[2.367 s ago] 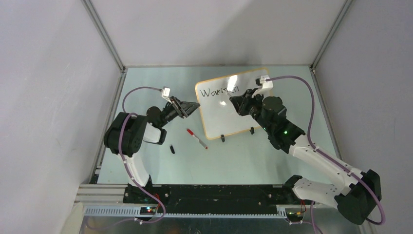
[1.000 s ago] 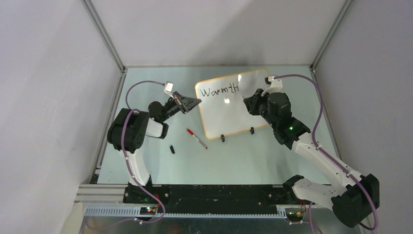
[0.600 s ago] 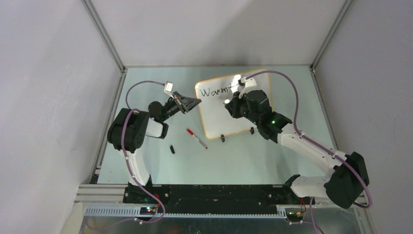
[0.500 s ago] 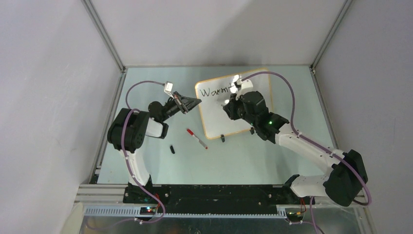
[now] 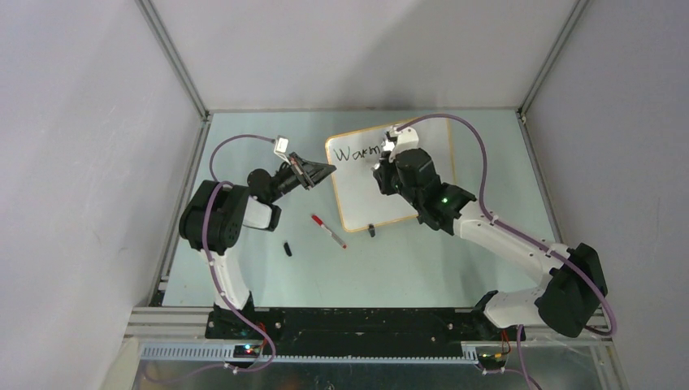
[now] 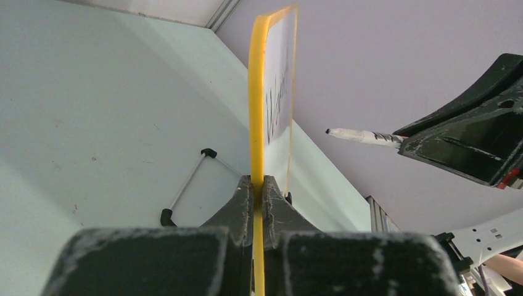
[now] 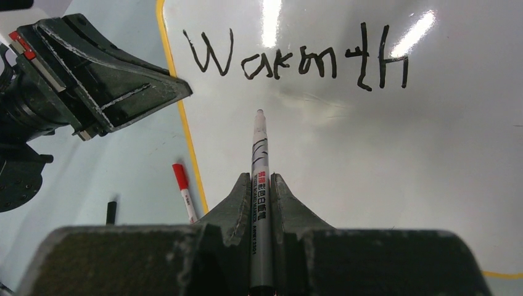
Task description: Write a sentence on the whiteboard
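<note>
The whiteboard point(image 5: 357, 199) stands tilted on the table, its orange-tan frame point(image 6: 256, 92) pinched at the left edge by my left gripper point(image 6: 258, 182), which is shut on it. One word of the sentence point(image 7: 296, 61), "Warmth", runs along the top of the board. My right gripper point(image 7: 259, 182) is shut on a grey marker point(image 7: 259, 154). Its tip points at the board just below the word's first letters. From the left wrist, the marker point(image 6: 361, 135) tip stands a short gap off the board face. In the top view my right gripper point(image 5: 382, 175) covers the word's end.
A red-capped marker point(image 5: 328, 231) and a small black cap point(image 5: 288, 249) lie on the table left of the board's lower corner. A black clip foot point(image 5: 371, 231) sits at the board's near edge. Grey walls enclose the table.
My right gripper has swung left with the marker, from the right end of "Warmth" to below the word's start. The left gripper and board have stayed put.
</note>
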`<state>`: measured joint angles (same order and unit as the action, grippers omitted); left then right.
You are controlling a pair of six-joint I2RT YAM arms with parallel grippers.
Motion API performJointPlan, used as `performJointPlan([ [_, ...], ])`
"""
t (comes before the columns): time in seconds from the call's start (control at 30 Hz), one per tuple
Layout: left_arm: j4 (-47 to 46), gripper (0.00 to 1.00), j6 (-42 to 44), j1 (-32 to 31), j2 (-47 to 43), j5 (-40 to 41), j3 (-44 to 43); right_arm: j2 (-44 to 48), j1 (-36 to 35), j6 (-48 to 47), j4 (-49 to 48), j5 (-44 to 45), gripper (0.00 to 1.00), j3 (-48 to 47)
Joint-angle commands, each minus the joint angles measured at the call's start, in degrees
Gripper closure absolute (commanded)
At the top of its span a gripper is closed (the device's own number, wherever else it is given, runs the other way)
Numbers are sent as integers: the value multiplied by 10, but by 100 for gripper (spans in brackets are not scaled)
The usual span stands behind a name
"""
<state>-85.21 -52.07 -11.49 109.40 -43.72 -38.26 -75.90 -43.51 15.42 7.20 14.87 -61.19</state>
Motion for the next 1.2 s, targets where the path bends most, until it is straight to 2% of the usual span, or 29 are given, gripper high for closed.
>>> performJointPlan([
  [0.0, -24, 100, 16, 2, 0, -6, -8, -5, -26, -17, 23, 56, 100, -46],
  [0.37, -24, 100, 24, 2, -6, -7, -6, -36, -47, -12, 101, 106, 100, -108],
  [1.17, -24, 100, 33, 2, -21, -5, 9, -72, -23, -1, 107, 100, 100, -128],
])
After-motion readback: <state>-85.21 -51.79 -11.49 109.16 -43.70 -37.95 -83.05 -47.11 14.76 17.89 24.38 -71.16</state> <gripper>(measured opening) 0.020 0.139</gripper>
